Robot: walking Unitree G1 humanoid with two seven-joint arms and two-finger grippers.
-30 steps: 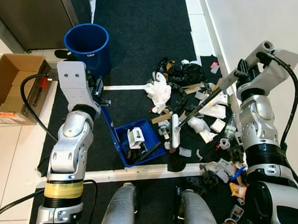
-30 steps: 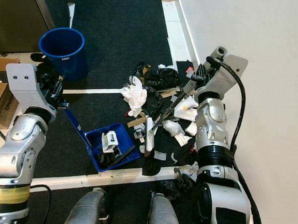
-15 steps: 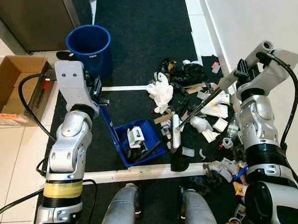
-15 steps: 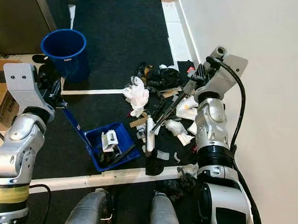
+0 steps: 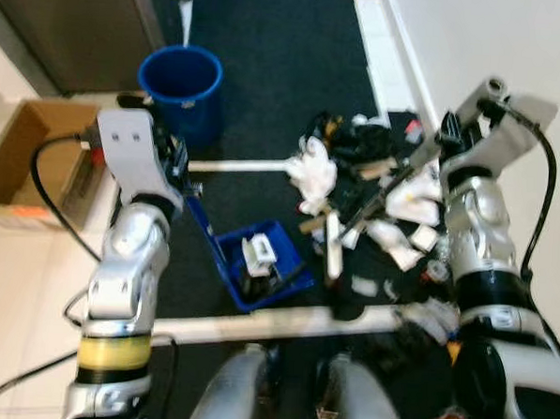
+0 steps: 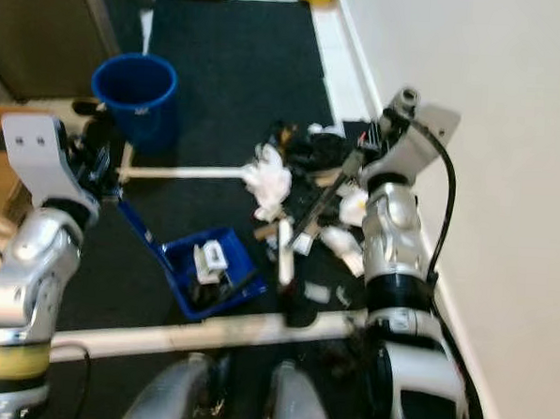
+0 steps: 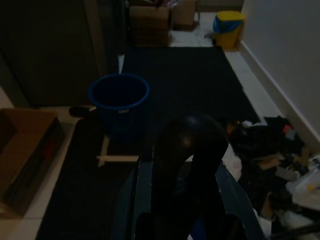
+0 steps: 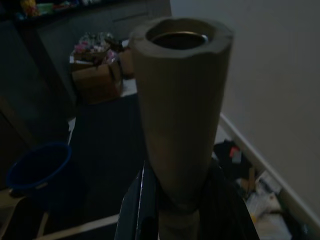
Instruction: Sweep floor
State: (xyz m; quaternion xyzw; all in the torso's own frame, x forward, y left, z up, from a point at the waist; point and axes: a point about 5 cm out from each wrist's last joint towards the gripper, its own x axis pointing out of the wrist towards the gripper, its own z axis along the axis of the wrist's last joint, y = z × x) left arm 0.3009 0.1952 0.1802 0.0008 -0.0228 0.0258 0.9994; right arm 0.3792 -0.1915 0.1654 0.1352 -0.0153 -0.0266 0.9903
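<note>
My right gripper (image 5: 450,143) is closed around the top of the broom handle (image 5: 394,183); through my right wrist camera the hollow grey end of that handle (image 8: 180,100) rises straight up between my fingers. From my grip the handle slants down and toward my left side to the white broom head (image 5: 332,248), which lies at the near edge of the litter pile (image 5: 384,191) of white bags, paper, dark scraps and wrappers spread on the black mat (image 5: 279,41) below my right gripper.

My left gripper (image 5: 181,162) is clamped on the blue handle of the dustpan (image 5: 258,265). The handle runs down from my fingers to the blue pan, which sits on the mat just left of the broom head. Inside it lie a white boxy scrap (image 5: 256,252) and some dark pieces.

Beyond my left gripper stands a round blue bin (image 5: 183,82); I cannot tell what is in it. Out to my left is an open cardboard box (image 5: 29,159).
</note>
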